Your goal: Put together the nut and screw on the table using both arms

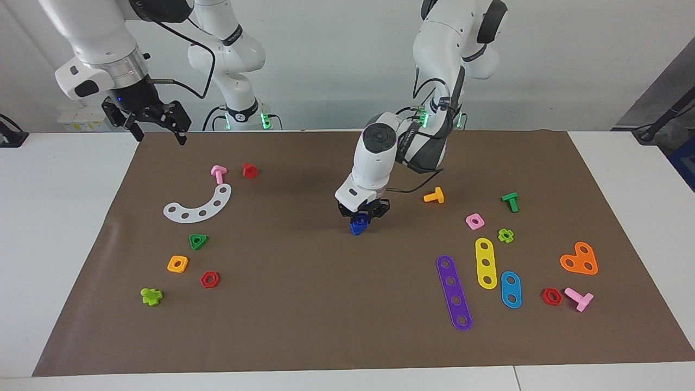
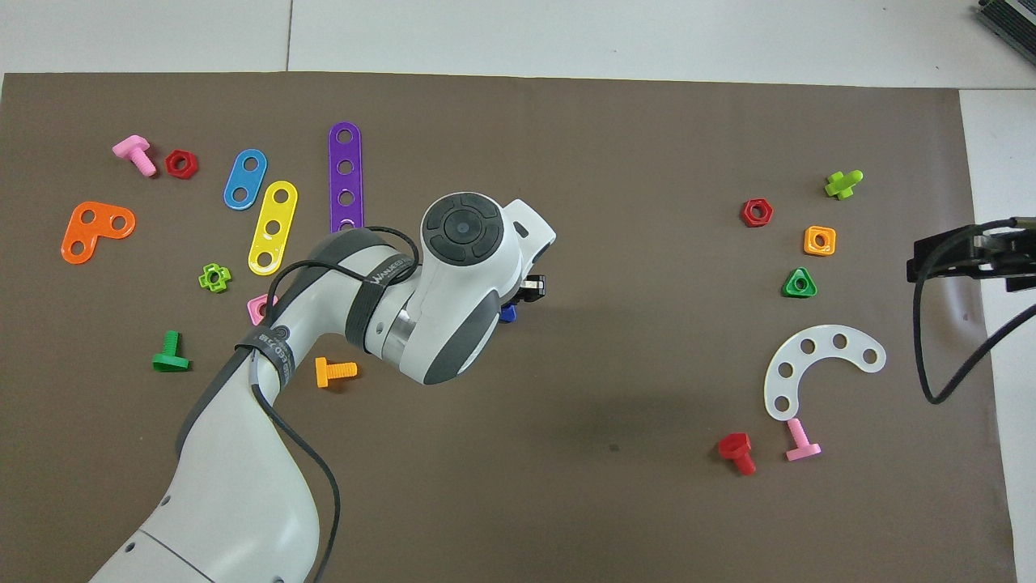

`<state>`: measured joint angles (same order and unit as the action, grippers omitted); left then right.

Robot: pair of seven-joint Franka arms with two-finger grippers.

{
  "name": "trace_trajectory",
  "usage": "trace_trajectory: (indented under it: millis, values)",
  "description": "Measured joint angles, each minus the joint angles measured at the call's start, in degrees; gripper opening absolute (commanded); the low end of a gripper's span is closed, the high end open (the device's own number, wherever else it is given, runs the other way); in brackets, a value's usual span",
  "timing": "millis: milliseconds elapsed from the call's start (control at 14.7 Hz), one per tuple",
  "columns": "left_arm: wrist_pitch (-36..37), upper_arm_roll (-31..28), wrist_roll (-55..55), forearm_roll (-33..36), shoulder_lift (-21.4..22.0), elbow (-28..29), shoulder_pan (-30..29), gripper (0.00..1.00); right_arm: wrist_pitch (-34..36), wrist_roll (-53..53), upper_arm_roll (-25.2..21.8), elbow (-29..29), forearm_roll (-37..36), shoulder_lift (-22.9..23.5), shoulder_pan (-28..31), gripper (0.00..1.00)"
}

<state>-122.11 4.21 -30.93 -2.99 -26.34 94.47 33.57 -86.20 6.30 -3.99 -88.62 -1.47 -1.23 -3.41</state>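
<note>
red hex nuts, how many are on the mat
2. One red hex nut lies toward the right arm's end, beside the orange-yellow square nut; the other red hex nut lies toward the left arm's end.

Frame centre: screw (image 1: 358, 225) on the mat (image 1: 304, 304), under the left gripper (image 1: 362, 213). Upper left: right gripper (image 1: 155, 124), raised. Strips (image 1: 486, 263) are grouped lower right.

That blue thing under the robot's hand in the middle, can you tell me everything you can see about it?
It is a small blue plastic toy piece, shiny and chunky, with a flat angled face toward the camera. It sits low at the middle of the brown paper-like mat, right under the left arm's black two-finger end effector, whose fingers come down around its top. Whether it rests on the mat or is lifted cannot be told. From overhead only a blue corner peeks out beside the white arm. Its top is partly hidden.
</note>
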Motion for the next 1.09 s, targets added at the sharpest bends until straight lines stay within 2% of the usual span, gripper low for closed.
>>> trace_trajectory:
  millis: [543, 1087]
  values:
    - [3.0, 0.0, 0.0, 0.0, 0.0, -0.7, 0.1, 0.1, 0.0, 0.0, 0.0, 0.0, 0.0, 0.0, 0.0, 1.0]
    - [0.7, -0.2, 0.0, 0.0, 0.0, -0.9, 0.2, 0.1, 0.0, 0.0, 0.0, 0.0, 0.0, 0.0, 0.0, 1.0]
